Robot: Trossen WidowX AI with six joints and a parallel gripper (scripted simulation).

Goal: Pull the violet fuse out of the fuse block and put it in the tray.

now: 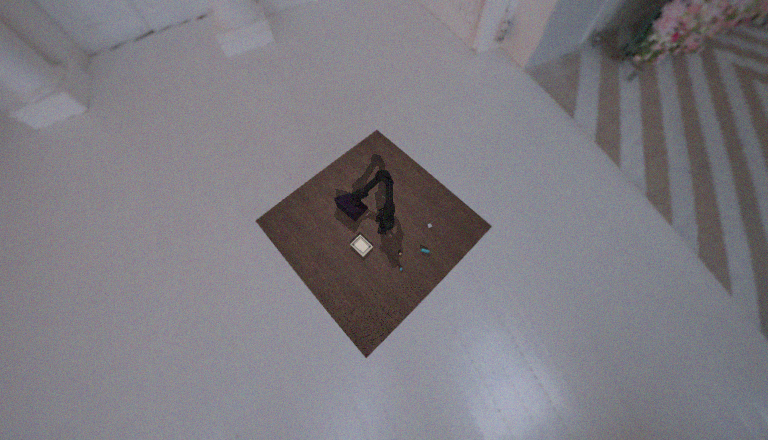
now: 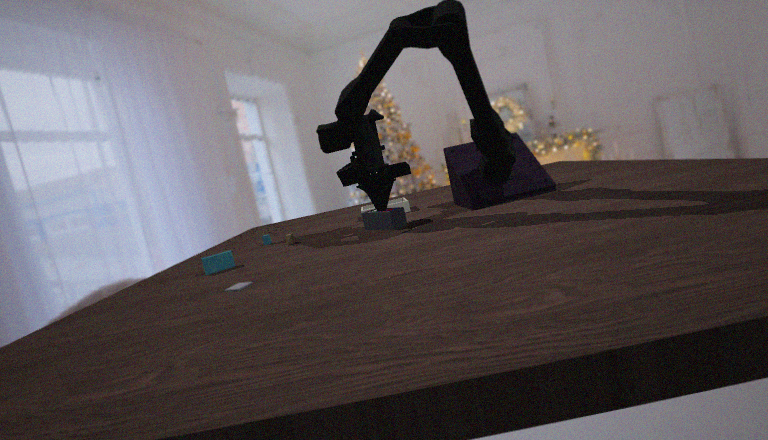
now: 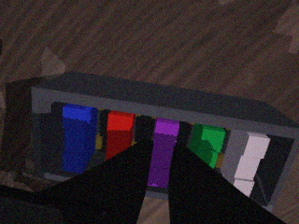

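The violet fuse [image 3: 166, 127] stands in the middle slot of the dark grey fuse block [image 3: 163, 95] [image 2: 385, 220]. My gripper [image 3: 163, 152] [image 2: 383, 209] points down at the block and is shut on the violet fuse, one dark finger on each side. The red fuse [image 3: 121, 122] and the blue fuse [image 3: 79, 135] stand to its left in the wrist view; the green fuse [image 3: 212, 140] and the white fuse [image 3: 257, 146] stand to its right. The pale tray [image 1: 361, 245] [image 2: 402, 203] is beside the block, with nothing visible in it. In the top view the arm hides the block.
A teal block [image 1: 424, 250] [image 2: 218, 262], a flat white piece [image 1: 429, 225] [image 2: 238, 286], a small teal piece [image 1: 401, 269] [image 2: 266, 239] and a small tan piece [image 1: 400, 253] [image 2: 290, 239] lie on the table. A dark purple wedge [image 1: 351, 207] [image 2: 529, 169] is at the arm's base.
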